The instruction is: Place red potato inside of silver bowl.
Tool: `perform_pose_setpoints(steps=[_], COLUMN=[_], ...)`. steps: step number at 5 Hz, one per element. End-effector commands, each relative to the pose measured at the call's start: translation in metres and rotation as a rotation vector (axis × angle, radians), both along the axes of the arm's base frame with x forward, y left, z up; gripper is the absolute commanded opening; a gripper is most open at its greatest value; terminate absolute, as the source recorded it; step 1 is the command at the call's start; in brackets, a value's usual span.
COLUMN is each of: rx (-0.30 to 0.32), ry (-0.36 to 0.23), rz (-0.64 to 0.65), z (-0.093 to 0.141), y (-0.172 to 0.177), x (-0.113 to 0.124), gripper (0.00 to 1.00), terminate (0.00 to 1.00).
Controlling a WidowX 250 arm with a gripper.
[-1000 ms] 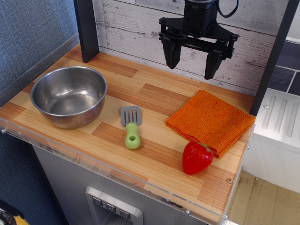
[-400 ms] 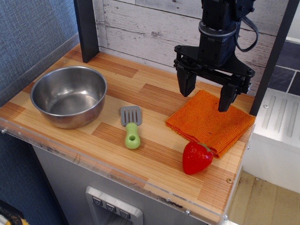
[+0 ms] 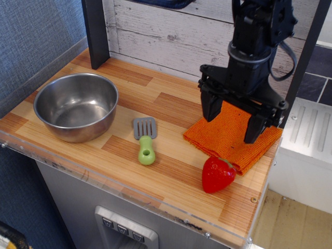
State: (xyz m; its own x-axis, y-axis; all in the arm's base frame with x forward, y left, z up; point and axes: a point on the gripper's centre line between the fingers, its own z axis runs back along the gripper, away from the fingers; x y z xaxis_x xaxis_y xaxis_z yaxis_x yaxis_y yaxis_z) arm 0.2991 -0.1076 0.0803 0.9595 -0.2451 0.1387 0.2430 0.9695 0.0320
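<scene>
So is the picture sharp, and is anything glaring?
In the observation.image view, everything looks in focus; the silver bowl shows soft reflections inside, the red potato has small glossy highlights, and the open gripper casts only faint shadow on the orange cloth.

The gripper and its arm cover the middle and back of the orange cloth near the right edge of the surface. The arm's upper part runs out past the top edge. The silver bowl hides its own near inner wall. The red potato hides the cloth's front corner.
</scene>
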Motion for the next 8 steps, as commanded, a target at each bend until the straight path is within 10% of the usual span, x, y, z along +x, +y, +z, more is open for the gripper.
perform_pose_setpoints(steps=[1,6,7,8], rx=[0.027,0.02,0.032,0.032], ry=[-0.041,0.045,0.037,0.042], rz=[-0.024,-0.078,-0.071,-0.073], z=[-0.001,-0.053,-0.053,-0.054], y=[-0.001,-0.01,-0.01,-0.011], x=[-0.012,-0.023,-0.025,-0.027], gripper=[1.0,1.0,0.0,0.0], terminate=[0.0,0.0,0.0,0.0])
